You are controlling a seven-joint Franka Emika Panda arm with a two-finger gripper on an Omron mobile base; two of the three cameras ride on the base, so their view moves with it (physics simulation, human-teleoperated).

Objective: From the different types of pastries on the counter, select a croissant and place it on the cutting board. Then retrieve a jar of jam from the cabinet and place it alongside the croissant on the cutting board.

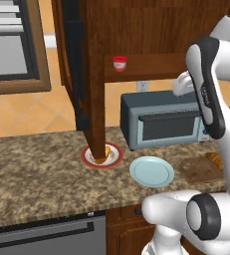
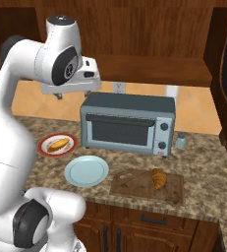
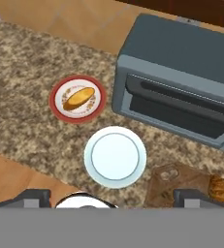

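Granite bench (image 2: 203,170): croissant (image 2: 158,178) on cutting board (image 2: 134,187), jam jar (image 1: 119,63) on cabinet shelf (image 1: 146,67), jaws released wide.

The white arm is raised high, its gripper (image 3: 111,196) spread wide, empty.

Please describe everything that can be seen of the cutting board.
The cutting board is a flat rectangular slab that looks like brown wood, with darker grain marks on its face. It lies flat on the speckled granite counter, near the front edge, in front of the grey toaster oven and to the right of the pale blue plate, apart from it. The croissant rests on its right half. No jar is on it, and the gripper is not touching it.
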